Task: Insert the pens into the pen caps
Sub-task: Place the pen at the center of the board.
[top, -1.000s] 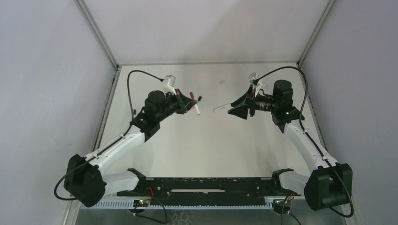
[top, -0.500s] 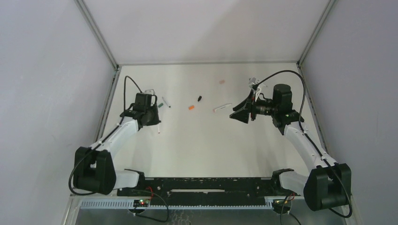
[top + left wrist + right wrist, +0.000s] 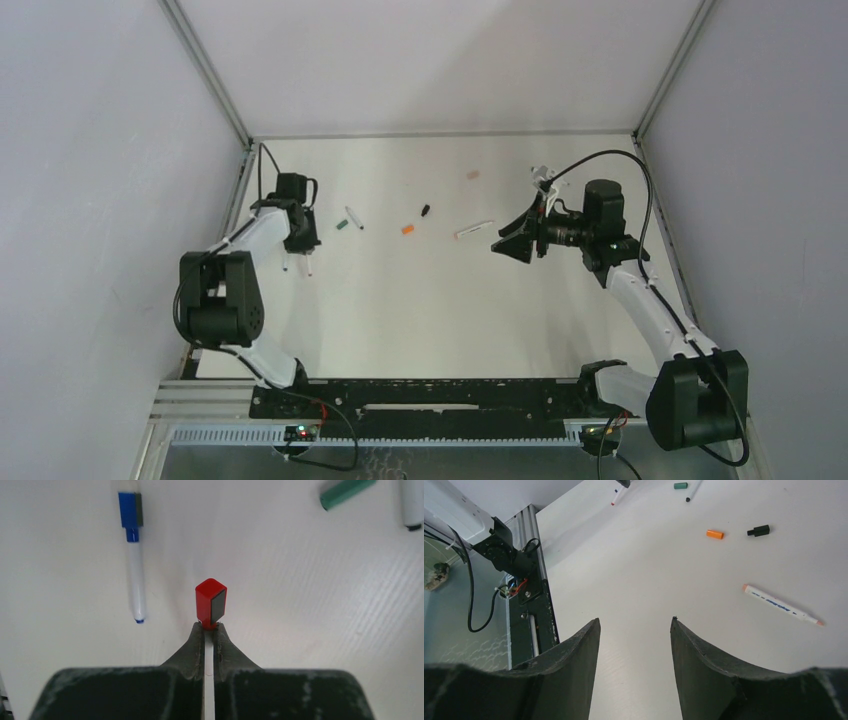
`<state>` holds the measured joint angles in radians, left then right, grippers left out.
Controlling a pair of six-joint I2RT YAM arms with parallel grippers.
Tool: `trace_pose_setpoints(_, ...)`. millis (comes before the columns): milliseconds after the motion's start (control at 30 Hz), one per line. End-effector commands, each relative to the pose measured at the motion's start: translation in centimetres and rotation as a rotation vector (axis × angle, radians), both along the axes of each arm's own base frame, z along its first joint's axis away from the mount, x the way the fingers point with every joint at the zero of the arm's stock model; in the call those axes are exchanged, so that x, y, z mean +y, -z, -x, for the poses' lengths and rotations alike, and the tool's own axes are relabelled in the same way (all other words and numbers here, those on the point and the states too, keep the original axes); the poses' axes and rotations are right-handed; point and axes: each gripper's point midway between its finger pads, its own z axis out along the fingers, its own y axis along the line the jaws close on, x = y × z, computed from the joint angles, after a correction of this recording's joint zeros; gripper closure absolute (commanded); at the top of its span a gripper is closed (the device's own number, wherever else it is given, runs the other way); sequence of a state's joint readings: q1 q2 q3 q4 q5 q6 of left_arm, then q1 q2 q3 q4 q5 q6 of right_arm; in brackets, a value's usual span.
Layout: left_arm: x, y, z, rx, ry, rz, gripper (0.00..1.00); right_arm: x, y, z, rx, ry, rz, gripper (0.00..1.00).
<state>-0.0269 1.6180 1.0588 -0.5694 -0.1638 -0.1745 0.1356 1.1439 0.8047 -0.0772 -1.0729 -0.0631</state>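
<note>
Black fingertips of my left gripper [image 3: 209,626] are clenched tight on the lower end of the red cap [image 3: 210,601]. The cap sticks out past them over the white table [image 3: 420,310]. I cannot tell whether a barrel runs back between the fingers. Left of that cap in my wrist view, flat on the table and apart from it, lies the blue-capped pen [image 3: 134,565], with its cap on. All this sits at the left side of the table.

My right gripper [image 3: 635,620] hangs over the right half, its fingers spread wide with nothing between them. Ahead of it lies the loose pen [image 3: 781,605]. It is uncapped, white with blue print and a pinkish-orange tip, and nothing touches it.

Beyond that pen in my right wrist view, the orange cap [image 3: 714,534] and the black cap [image 3: 758,530] lie near each other without touching. Over on my left side, the green cap [image 3: 345,492] lies just beside the dark-tipped pen [image 3: 414,505], a small gap between them.

Farthest back, alone near the rear edge, is the pinkish cap [image 3: 472,174], too faint to make out in detail.
</note>
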Motion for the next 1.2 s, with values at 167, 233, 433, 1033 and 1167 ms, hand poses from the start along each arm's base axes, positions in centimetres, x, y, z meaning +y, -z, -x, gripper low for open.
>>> trace_pose_setpoints(167,3.3,0.0,-3.4,0.078,-0.022,-0.044,0.96,-0.6,-0.5,-0.2,-0.042,0.02,0.002,0.39)
trace_pose_setpoints(233,3.7,0.0,-3.8,0.093,-0.022,-0.058,0.94,-0.6,-0.5,-0.2,-0.042,0.021,0.001,0.39)
trace_pose_setpoints(433,4.7,0.6,-4.6,0.136,-0.026,-0.087,0.87,-1.0,-0.7,-0.4,-0.045,0.033,0.0,0.39)
trace_pose_setpoints(1033,3.4,-4.5,-6.0,-0.01,-0.038,0.002,0.73,-1.6,-1.4,-0.9,-0.055,0.056,-0.019,0.39)
trace_pose_setpoints(1167,0.8,-7.9,-6.2,-0.153,0.001,0.132,0.73,-2.1,-1.5,-1.2,-0.054,0.074,-0.022,0.39)
